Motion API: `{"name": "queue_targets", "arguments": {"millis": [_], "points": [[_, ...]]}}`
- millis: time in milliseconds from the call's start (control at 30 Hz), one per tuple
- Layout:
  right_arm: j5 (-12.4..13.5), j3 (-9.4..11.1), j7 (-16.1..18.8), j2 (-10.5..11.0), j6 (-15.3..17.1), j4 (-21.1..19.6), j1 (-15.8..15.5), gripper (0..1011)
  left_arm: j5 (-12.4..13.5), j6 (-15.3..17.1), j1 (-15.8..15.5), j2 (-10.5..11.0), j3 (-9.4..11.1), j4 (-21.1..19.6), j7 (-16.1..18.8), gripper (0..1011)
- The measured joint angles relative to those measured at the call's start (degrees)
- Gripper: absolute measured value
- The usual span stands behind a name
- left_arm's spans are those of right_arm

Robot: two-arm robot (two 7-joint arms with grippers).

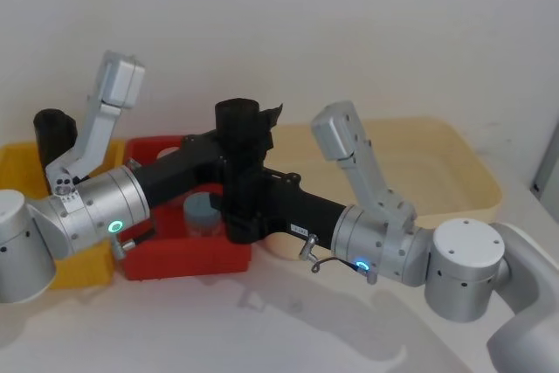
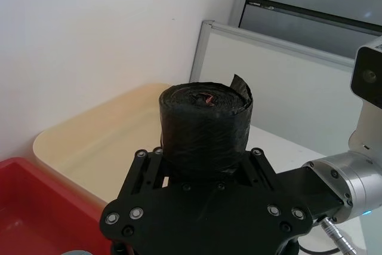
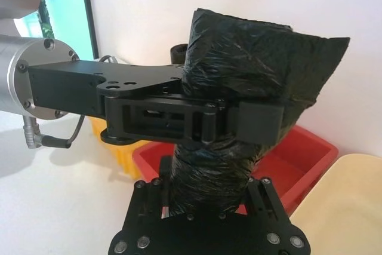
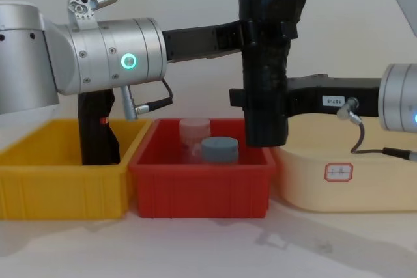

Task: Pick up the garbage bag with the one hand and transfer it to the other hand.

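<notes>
The garbage bag (image 4: pixel 264 63), a tall matte black roll with a flared wrinkly top, hangs upright in the air over the red bin. Two grippers hold it at once. My left gripper (image 4: pixel 264 30), on the wrist with the green ring light, reaches in from the left and is shut around the bag's upper part. My right gripper (image 4: pixel 260 101), with the white label strip, comes from the right and is shut around the lower part. The right wrist view shows the bag (image 3: pixel 239 46) pinched by the left gripper (image 3: pixel 233 120) above the right gripper (image 3: pixel 206 190). The bag (image 2: pixel 206 126) stands between my left fingers (image 2: pixel 258 158).
Below the bag, a red bin (image 4: pixel 202 190) holds a pink-lidded jar (image 4: pixel 195 128) and a blue-grey-lidded jar (image 4: pixel 219 148). A yellow bin (image 4: pixel 58 190) on the left holds another black roll (image 4: pixel 98 128) with a red mark. A cream tub (image 4: pixel 339 190) sits at the right, a wall close behind.
</notes>
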Motion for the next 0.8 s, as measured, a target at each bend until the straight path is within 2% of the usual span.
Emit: {"name": "queue_targets", "arguments": {"millis": [200,333,400,500,633,667,700,800], "points": [[0.24,-0.1,-0.04,-0.01,0.07,0.01,0.06,573,-0.04,0.0,0.0,-0.03,0.06,0.07,0.03,570],[0.54,-0.03,-0.22,-0.01,0.07,0.01,0.06,572,-0.06,0.0,0.0,-0.05,0.1,0.1,0.07,703],[0.65,0.05,-0.3,-0.01,0.04,0.05,0.06,572,-0.07,0.0,0.0,-0.05,0.11,0.1,0.08,723],[0.87,0.32,-0.58,-0.02,-0.17,0.39,0.33,572,-0.17,0.01,0.1,0.01,0.1,0.03,0.22,844],[0.99,0.54,-0.68,0.05,-0.51,0.82,0.74,572,-0.48,0.1,0.55,0.21,-0.28,-0.57,0.75,952],[1.04,0.66,-0.69,0.17,-0.66,1.1,1.03,572,-0.56,0.12,0.68,0.29,-0.4,-0.75,0.89,952],[1.06,0.71,-0.69,0.22,-0.7,1.22,1.15,572,-0.77,0.16,1.02,0.48,-0.72,-1.21,1.29,996],[1.17,0.92,-0.68,0.53,-0.91,1.69,1.6,572,-1.08,0.22,1.54,0.79,-1.22,-1.91,1.86,1001]]}}
